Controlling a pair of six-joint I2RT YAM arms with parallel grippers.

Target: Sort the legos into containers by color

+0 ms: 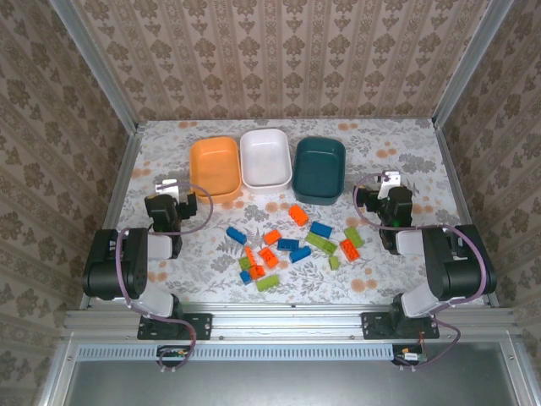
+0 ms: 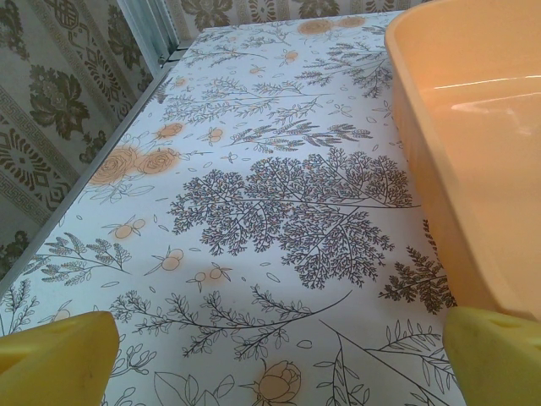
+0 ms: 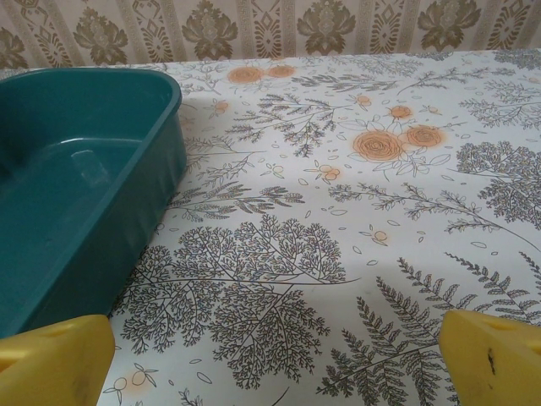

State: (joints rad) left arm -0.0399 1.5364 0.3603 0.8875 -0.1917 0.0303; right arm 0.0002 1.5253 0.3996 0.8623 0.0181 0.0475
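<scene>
Legos [image 1: 288, 244]: a loose scatter of small blue, orange and lime green bricks lies on the flower-patterned table [image 1: 406, 161], in the near-middle area between the two arms. Every brick rests on the tabletop, outside the tubs. Several at the near-left of the scatter touch or crowd one another; so do some of the others. The farthest brick, an orange one [image 1: 298, 215], sits near the front wall of the teal tub but apart from it.

Left arm [image 1: 118, 266]: folded at the near-left corner. Left gripper [image 2: 275, 359]: jaws spread wide, holding nothing, the yellow fingertips [image 2: 55, 355] over patterned tabletop. It sits just beside the near-left corner of the orange tub, whose wall runs along the right of the wrist view.

Right arm [image 1: 448, 262]: folded at the near-right corner. Right gripper [image 3: 275, 359]: jaws likewise wide apart, grasping nothing, patterned surface between the fingers. It stands to the right of the teal tub, which shows at the left of its wrist view.

Containers: three tubs in a row beyond the bricks, orange tub [image 1: 215, 167] on the left, white tub [image 1: 265, 158] in the middle, teal tub [image 1: 319, 169] on the right. All are upright and set close side by side, the orange and white ones apparently touching.
</scene>
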